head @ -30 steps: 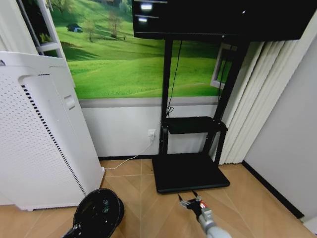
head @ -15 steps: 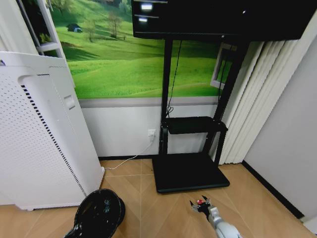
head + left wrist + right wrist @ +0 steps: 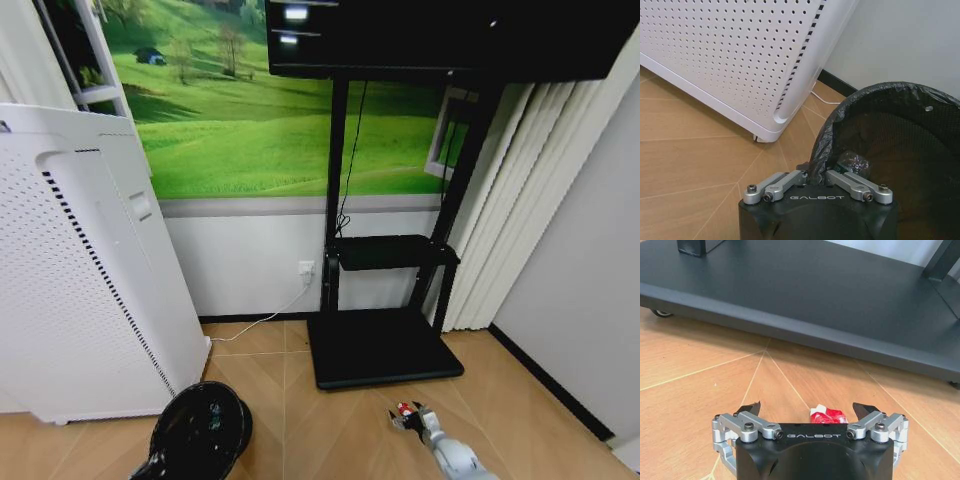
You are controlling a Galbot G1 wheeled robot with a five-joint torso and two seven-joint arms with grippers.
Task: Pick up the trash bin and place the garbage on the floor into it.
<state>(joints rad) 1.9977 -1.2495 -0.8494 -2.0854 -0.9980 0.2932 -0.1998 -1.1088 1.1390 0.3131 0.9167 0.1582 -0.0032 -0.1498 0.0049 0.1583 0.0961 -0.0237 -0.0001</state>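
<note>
The trash bin [image 3: 205,425], a round black mesh basket lined with a black bag, sits low on my left. My left gripper [image 3: 815,175] is shut on its rim [image 3: 900,130]. Inside it lies a small clear bottle with a green label [image 3: 852,162]. My right gripper [image 3: 408,415] is down at the floor [image 3: 330,440], open, just in front of the stand's base. A red-and-white piece of garbage [image 3: 827,416] lies on the parquet between its spread fingers [image 3: 751,407]. The same piece shows as a red speck [image 3: 403,408] at the fingertips in the head view.
A tall white perforated appliance [image 3: 80,290] stands close beside the bin on the left. The black TV stand base [image 3: 385,345] lies right beyond the right gripper, on small wheels. A white cable [image 3: 260,322] runs along the wall. Curtains and a grey wall [image 3: 580,300] close off the right.
My right arm has shifted to the right and a little lower, so the red piece now sits between its open fingers. The bin and left gripper have barely moved.
</note>
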